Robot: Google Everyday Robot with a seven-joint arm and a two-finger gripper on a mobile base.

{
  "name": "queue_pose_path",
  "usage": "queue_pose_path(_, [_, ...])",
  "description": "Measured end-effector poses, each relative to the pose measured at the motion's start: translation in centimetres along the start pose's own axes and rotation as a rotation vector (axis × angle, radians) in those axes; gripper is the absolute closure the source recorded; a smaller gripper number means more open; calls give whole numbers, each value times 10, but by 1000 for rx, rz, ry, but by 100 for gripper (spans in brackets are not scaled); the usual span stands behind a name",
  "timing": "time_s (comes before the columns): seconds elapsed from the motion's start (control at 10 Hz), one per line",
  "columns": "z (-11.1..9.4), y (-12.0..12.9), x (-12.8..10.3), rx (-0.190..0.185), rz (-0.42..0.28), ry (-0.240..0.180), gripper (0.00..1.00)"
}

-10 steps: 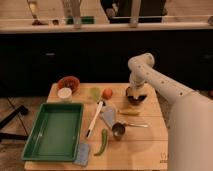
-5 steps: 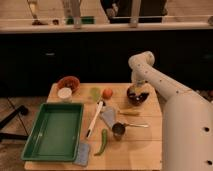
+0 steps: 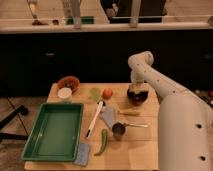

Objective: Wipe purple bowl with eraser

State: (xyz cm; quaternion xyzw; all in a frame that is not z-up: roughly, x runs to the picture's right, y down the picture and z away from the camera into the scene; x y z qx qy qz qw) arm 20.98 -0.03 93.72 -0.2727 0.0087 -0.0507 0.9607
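The purple bowl (image 3: pixel 136 98) sits at the back right of the wooden table (image 3: pixel 140 142), dark and round. My gripper (image 3: pixel 136 90) reaches straight down into the bowl from the white arm (image 3: pixel 165 90), covering most of its inside. No eraser shows in the bowl or at the gripper; whatever is held is hidden.
An orange bowl (image 3: pixel 69 83) and a small white cup (image 3: pixel 64 93) stand at the back left. A green tray (image 3: pixel 54 131) fills the left. A metal cup (image 3: pixel 119 130), green pepper (image 3: pixel 102 142), brush (image 3: pixel 94 118), orange fruit (image 3: pixel 107 93) and blue-grey sponge (image 3: pixel 82 153) lie mid-table.
The gripper has shifted slightly within the purple bowl, and the arm has swung a little. Everything else on the table is where it was.
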Motion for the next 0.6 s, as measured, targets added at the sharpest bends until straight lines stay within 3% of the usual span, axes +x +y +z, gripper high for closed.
queue_pose_path(0.6, [1,19,-12,-66,-41,-47,98])
